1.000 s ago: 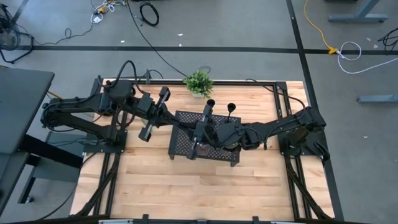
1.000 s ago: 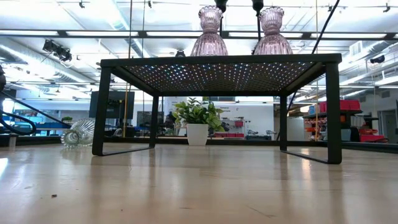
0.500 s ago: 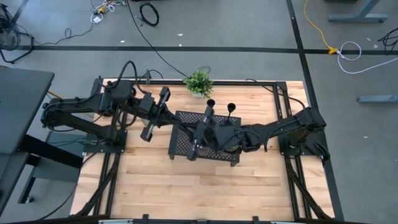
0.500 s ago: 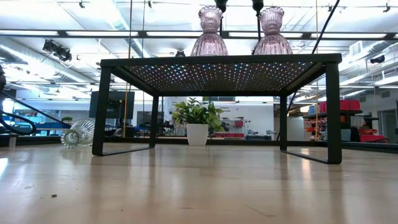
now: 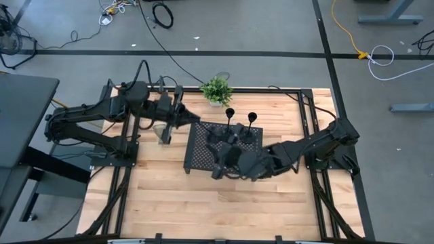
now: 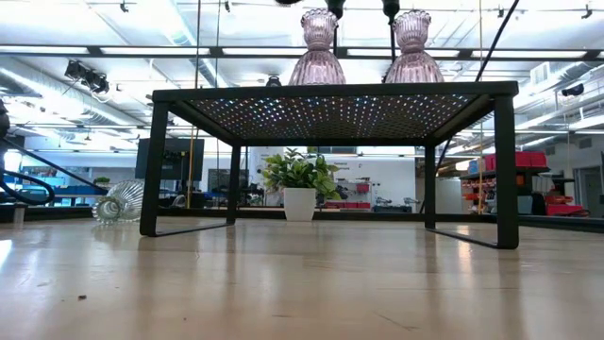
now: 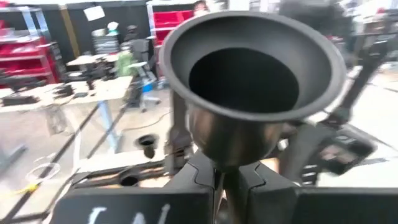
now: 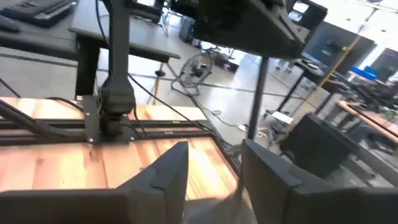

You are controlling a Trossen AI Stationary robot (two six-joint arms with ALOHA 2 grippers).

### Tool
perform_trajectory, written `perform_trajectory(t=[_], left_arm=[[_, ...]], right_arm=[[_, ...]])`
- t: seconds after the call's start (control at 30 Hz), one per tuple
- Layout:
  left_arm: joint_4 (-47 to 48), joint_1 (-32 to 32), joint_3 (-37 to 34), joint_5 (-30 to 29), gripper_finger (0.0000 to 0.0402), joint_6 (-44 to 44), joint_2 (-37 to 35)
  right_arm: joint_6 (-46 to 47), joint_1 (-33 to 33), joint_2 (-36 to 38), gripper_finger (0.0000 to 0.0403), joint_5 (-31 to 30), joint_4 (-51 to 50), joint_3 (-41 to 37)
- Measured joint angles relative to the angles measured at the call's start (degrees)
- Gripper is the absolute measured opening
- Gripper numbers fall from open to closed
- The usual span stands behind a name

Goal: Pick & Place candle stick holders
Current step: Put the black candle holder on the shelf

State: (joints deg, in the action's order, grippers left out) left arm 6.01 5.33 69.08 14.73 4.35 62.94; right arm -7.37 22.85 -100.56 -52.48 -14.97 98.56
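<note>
The left hand [image 7: 224, 186] is closed around the thin stem of a black candle stick holder [image 7: 249, 81], held near the far left edge of the tray [image 5: 196, 159]. The right hand [image 8: 214, 174] hovers over the tray's near side, fingers parted and empty. Two pinkish glass holders [image 6: 319, 52] with black stems stand on the tray; another glass cup [image 6: 121, 201] lies on the surface. The metal holder looks stiff and top-heavy, best gripped at the stem; the glass looks fragile and slippery.
</note>
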Motion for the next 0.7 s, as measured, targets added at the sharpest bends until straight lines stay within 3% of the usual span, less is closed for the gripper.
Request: perform_trajectory(t=[0.23, 0.7], left_arm=[[2.1, 3.2, -0.1, 0.2, 0.0011, -0.1, 0.1], [10.4, 10.4, -0.2, -1.4, 0.0011, -0.7, 5.6]], right_arm=[[5.0, 2.5, 1.7, 0.0181, -10.2, -7.2, 0.0], [26.7, 8.5, 2.0, 0.0172, -11.0, -30.2, 0.0]])
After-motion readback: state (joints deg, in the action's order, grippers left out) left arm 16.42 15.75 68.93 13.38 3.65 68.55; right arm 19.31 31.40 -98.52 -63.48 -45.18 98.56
